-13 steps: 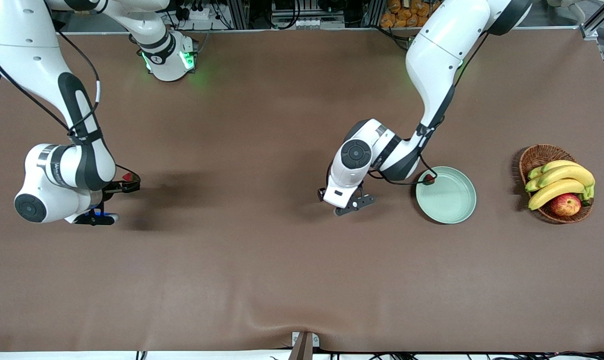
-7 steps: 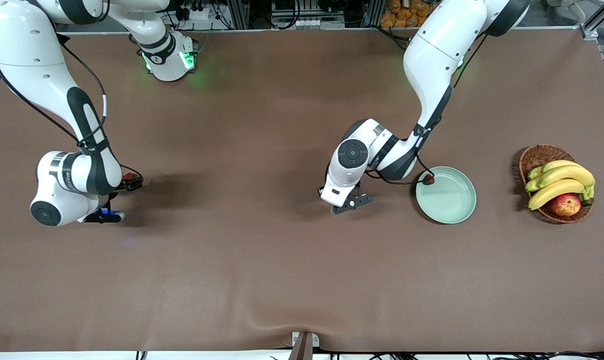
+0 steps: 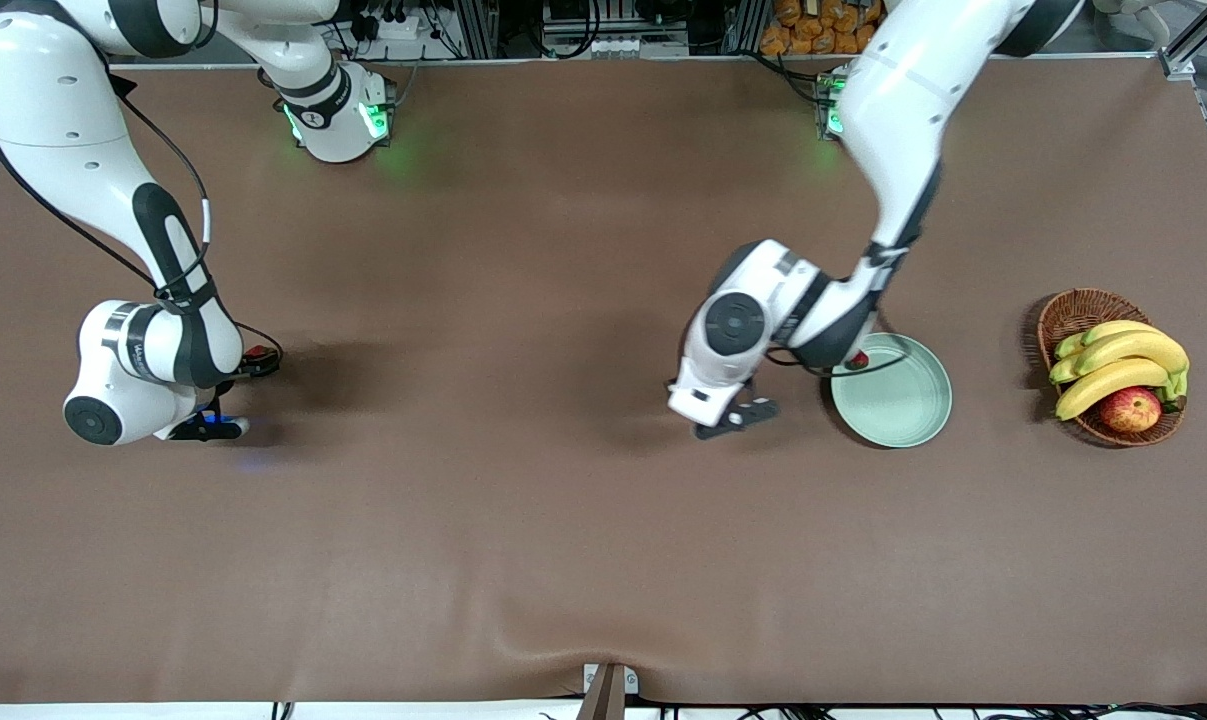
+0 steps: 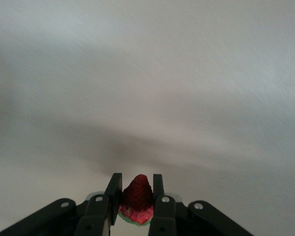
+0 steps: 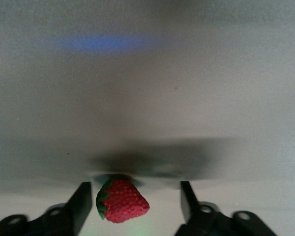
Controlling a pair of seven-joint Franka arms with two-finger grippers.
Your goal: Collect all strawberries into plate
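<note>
Front view shows a brown cloth-covered tabletop (image 3: 523,520), its cover slightly rumpled at the edge nearest the camera, with cables and metal framing past the edge where the arm bases stand.

A pale green plate (image 3: 903,405) lies toward the left arm's end of the tabletop, about midway between the base edge and the camera edge. One strawberry (image 3: 860,359) sits in it against the rim on the side toward the bases; which way its tip points is too small to tell. A wicker basket (image 3: 1068,312) of bananas (image 3: 1123,360) and an apple (image 3: 1130,409) stands nearer that end edge, well apart from the plate.

The left gripper (image 4: 137,202) is over the bare cloth just beside the plate, on the side toward the right arm's end. Its fingers are clamped tight on a second strawberry (image 4: 136,198), whose long axis runs along the fingers, tip pointing outward past the fingertips, green cap back in the jaws.

The right gripper (image 5: 135,199) is low near the right arm's end edge. Its fingers stand partly apart, and the third strawberry (image 5: 122,200) lies between them, close to one finger (image 5: 81,201) and clear of the other. Its long axis lies crosswise, cap toward the nearer finger. In the front view it shows as a red speck (image 3: 256,352) at the fingertips.
</note>
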